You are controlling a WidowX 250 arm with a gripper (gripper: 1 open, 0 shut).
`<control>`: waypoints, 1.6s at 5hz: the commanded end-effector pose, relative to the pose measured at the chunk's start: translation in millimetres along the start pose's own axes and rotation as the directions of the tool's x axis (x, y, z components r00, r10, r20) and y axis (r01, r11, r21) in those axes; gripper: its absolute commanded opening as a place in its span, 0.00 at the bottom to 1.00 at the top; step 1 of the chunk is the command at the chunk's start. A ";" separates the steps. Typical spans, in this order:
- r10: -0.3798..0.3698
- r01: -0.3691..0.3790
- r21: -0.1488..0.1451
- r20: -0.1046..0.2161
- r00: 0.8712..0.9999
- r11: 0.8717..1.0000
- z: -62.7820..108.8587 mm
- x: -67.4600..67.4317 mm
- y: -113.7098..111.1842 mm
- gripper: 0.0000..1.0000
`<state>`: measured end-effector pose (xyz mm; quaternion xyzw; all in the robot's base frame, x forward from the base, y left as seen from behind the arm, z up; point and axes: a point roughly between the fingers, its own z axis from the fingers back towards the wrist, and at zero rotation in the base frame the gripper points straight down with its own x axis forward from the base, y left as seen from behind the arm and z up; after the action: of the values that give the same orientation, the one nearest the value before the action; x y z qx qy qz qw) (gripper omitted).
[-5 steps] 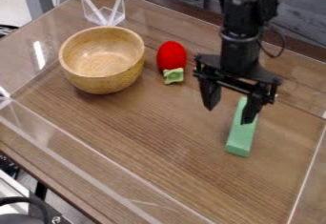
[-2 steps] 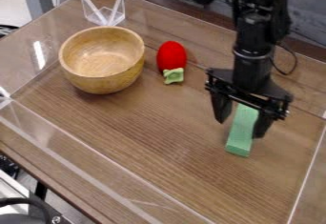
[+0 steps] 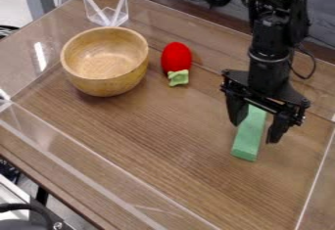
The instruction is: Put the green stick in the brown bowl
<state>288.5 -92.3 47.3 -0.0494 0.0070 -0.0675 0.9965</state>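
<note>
In the camera view we see the end effector (image 3: 253, 136) with its fingers spread as wide as they seem to go, one to each side of the green stick (image 3: 248, 136), and nothing gripped between them. The stick lies flat on the surface (image 3: 144, 141), its upper part between and beneath the fingers and its lower end reaching out from under them toward the near edge of the picture; whether a fingertip touches it we cannot tell. The brown bowl (image 3: 105, 61) stands well apart, off to the image left of the end effector. We judge the stick light and fairly stiff, unlikely to break under a moderate squeeze, though its smooth, matte faces might slip if pinched only by a corner. We would take it across its narrow width, near the middle of its length, with the fingers square to the long sides so that it neither tips nor swivels when lifted.
</note>
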 end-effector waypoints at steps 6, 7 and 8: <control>0.195 -0.195 -0.016 0.088 0.977 0.981 -11.4 9.6 11.2 1.00; 0.164 -0.163 -0.014 0.090 0.982 0.986 -19.6 6.2 -5.0 1.00; 0.150 -0.149 -0.014 0.089 0.985 0.989 -20.7 0.0 -8.6 0.00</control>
<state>284.9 -98.5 18.8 -0.0504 -0.0190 0.0150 0.9984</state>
